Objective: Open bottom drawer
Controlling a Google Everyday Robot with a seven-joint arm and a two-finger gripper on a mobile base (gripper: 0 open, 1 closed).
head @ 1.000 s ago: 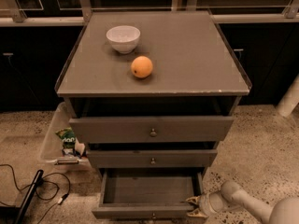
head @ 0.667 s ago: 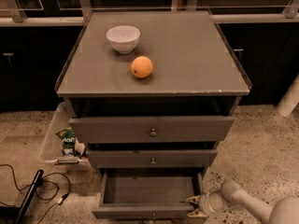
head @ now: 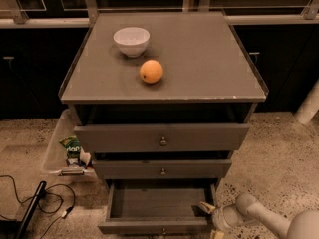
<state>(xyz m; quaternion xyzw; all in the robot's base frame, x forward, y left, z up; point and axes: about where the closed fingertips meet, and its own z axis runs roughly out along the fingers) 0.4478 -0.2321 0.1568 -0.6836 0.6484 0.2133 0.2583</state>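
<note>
Grey wood forms the bottom drawer (head: 158,203), the nearest thing in view. It stands pulled well out from the cabinet, its bare inside showing and its small knob (head: 163,230) at the lower edge of the front. At the drawer's right front corner sits the gripper (head: 212,219), touching or just beside the end of the drawer front. It is wide open and holds nothing. The pale arm (head: 269,218) runs away from it to the lower right.

On the speckled floor to the left lie black cables (head: 50,203), and behind them a clear bin (head: 55,148) holds a green packet (head: 73,146).

Above the open drawer, the middle drawer (head: 163,169) and top drawer (head: 162,138) are both pushed in. The grey worktop (head: 209,59) carries an orange (head: 151,71) and, farther back and just apart from it, a white bowl (head: 131,40) standing upright.
</note>
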